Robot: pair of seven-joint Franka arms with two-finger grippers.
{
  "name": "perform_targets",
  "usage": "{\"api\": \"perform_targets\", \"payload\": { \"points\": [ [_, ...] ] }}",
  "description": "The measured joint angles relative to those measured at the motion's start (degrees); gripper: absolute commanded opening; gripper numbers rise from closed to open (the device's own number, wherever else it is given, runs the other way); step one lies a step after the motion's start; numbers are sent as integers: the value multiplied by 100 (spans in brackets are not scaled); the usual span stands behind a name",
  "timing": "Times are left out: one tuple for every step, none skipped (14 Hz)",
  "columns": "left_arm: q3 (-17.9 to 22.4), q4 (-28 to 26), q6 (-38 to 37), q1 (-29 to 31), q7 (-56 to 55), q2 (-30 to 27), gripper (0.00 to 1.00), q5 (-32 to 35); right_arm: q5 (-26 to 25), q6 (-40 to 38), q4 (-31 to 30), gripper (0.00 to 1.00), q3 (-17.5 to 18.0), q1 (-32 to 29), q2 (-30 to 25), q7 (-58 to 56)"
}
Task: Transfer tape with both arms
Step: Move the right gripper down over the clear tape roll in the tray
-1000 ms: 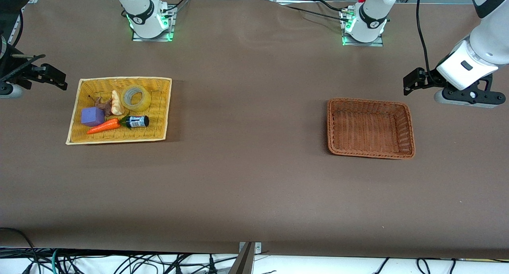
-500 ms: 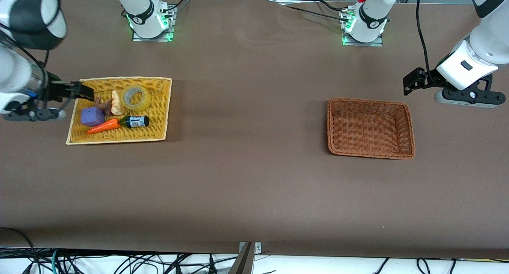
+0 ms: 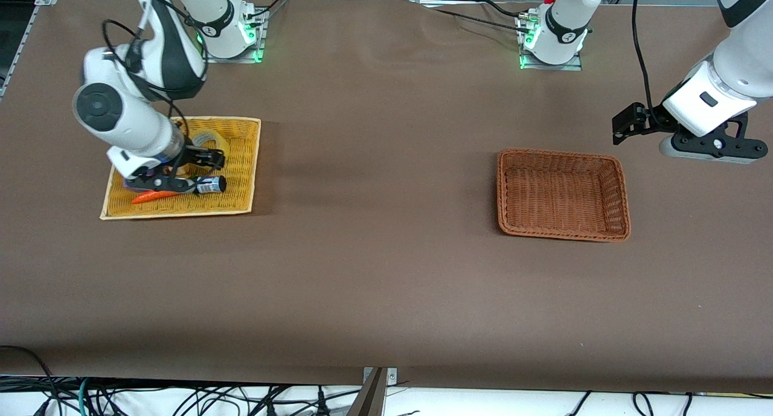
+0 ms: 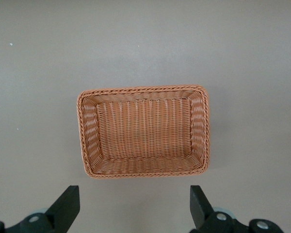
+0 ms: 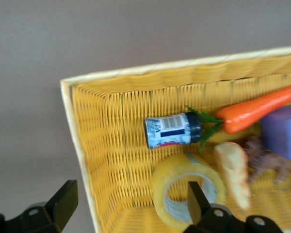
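While the left gripper waits open at the frame's right, the open right gripper, frame's left, should descend straddling one wall of the tape, avoiding the bottle.

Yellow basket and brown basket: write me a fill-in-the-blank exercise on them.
1. The tape lies in the ____ basket.
2. The right gripper is over that basket with its fingers ____.
3. The brown basket holds ____.
4. The carrot lies beside a small dark ____ with a white-blue label.

Missing words: yellow; open; nothing; bottle
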Motion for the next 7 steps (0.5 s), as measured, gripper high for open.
{"api": "perform_targets", "payload": {
  "points": [
    [0,0,0,0,0,0,100,0,0,460,-428,100,-10,-12,-5,7],
    [0,0,0,0,0,0,100,0,0,769,-751,100,-21,-22,-9,7],
    [0,0,0,0,0,0,100,0,0,969,-985,100,-30,-27,-20,7],
    [0,0,0,0,0,0,100,0,0,1090,-1132,100,-34,-28,-38,7],
    [0,0,0,0,0,0,100,0,0,1240,-1266,100,-35,-28,-56,8],
    [0,0,0,0,0,0,100,0,0,1396,-1400,100,-37,-29,-68,10],
    [-1,0,0,0,0,0,100,0,0,1501,-1530,100,-41,-31,-72,10]
  ]
}}
